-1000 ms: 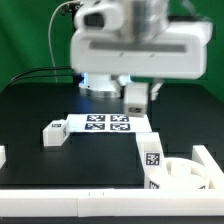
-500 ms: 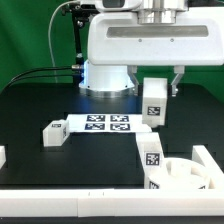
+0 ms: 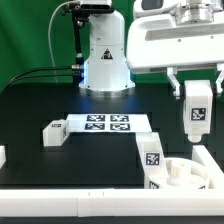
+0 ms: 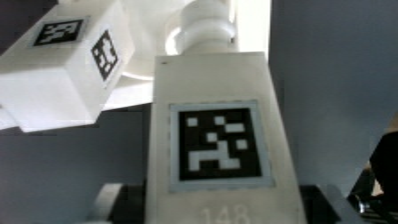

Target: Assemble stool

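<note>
My gripper (image 3: 196, 88) is shut on a white stool leg (image 3: 197, 110) with a black-and-white tag, held upright in the air at the exterior view's right. In the wrist view the held leg (image 4: 217, 130) fills the middle, its peg end pointing away from the camera. The round seat (image 3: 186, 174) lies at the front right, below the held leg. A second leg (image 3: 151, 157) lies beside the seat. A third leg (image 3: 54, 131) lies at the exterior view's left. Another tagged white part (image 4: 71, 70) shows beyond the held leg in the wrist view.
The marker board (image 3: 108, 124) lies flat in the middle of the black table. A long white rail (image 3: 70, 196) runs along the front edge. A small white piece (image 3: 2, 155) sits at the left edge. The robot base (image 3: 104, 60) stands behind.
My gripper has carried the leg from above the marker board's right end to the exterior view's right, over the seat area, and slightly higher.
</note>
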You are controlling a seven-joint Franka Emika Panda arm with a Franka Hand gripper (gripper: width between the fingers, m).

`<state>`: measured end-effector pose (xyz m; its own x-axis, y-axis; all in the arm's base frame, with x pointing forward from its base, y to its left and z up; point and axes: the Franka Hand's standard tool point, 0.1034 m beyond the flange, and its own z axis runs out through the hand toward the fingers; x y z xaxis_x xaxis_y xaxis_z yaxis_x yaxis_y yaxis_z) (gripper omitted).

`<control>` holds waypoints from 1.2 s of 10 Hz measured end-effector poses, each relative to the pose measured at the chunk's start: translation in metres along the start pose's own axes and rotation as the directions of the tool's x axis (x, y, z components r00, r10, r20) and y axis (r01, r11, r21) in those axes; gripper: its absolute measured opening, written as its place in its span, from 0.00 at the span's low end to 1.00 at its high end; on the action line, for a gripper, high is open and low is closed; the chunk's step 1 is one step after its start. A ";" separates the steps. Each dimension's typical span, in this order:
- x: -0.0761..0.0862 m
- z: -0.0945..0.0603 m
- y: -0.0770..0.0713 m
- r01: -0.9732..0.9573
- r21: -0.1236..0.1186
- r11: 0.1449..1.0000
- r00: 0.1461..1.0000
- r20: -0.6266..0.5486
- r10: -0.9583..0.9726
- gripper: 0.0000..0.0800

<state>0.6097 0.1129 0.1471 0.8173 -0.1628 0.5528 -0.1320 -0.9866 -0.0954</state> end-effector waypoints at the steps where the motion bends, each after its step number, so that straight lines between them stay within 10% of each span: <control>1: 0.000 0.003 0.003 0.022 -0.006 1.000 1.000 0.004 -0.022 0.42; 4: 0.022 0.018 0.013 0.080 -0.021 0.997 0.990 -0.116 -0.081 0.42; 12: -0.006 0.045 0.007 0.068 -0.043 0.997 0.994 -0.088 -0.072 0.42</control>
<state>0.6291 0.1072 0.1057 0.7724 -0.0911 0.6286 -0.0999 -0.9948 -0.0214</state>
